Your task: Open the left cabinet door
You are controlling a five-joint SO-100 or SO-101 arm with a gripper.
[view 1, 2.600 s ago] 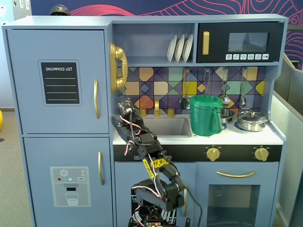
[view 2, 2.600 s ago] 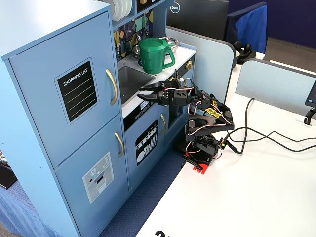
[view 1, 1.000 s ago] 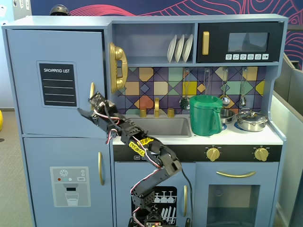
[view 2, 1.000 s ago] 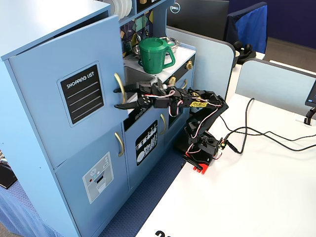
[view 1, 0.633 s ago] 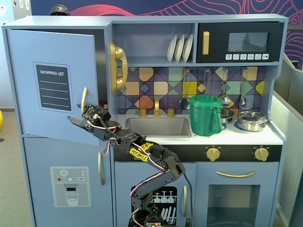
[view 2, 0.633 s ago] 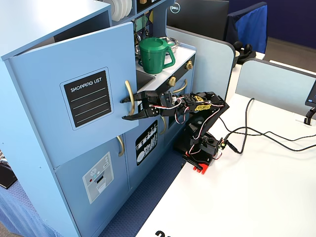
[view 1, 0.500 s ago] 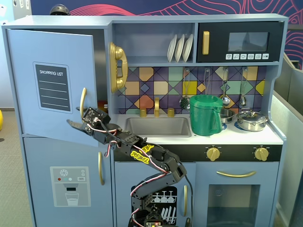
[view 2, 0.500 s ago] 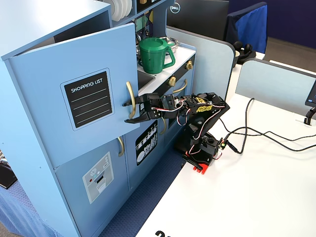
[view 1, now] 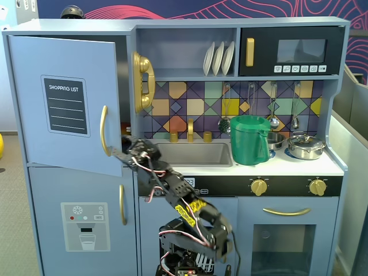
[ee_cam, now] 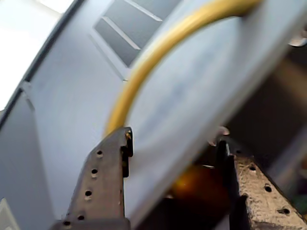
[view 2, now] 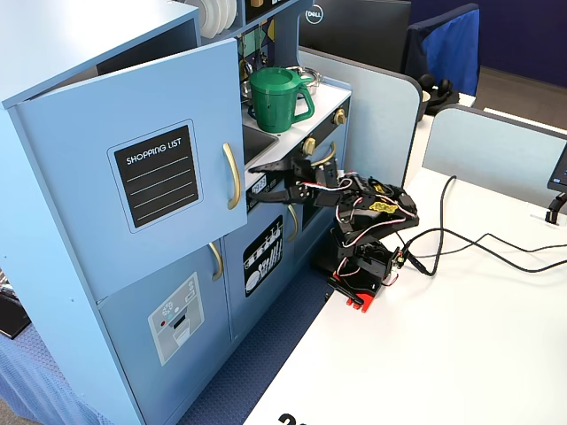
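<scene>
Gripper (ee_cam: 173,153) partly open at the free edge of the left cabinet door (view 1: 63,103), holding nothing.

In the wrist view one finger (ee_cam: 103,179) lies on the door's pale blue front, just below the lower end of the curved gold handle (ee_cam: 158,52), while the other finger (ee_cam: 249,187) sits on the far side of the door's edge, over the dark interior. That view alone shows the edge between the jaws; whether either finger touches it is unclear. Both fixed views show the door swung partly out from the cabinet, its "SHOPPING LIST" panel (view 2: 162,175) facing forward. Only the side-on fixed view shows the arm's base (view 2: 363,282) standing on the white table (view 2: 461,354). Both fixed views show the green pitcher (view 1: 250,140) beside the sink (view 1: 192,154).
</scene>
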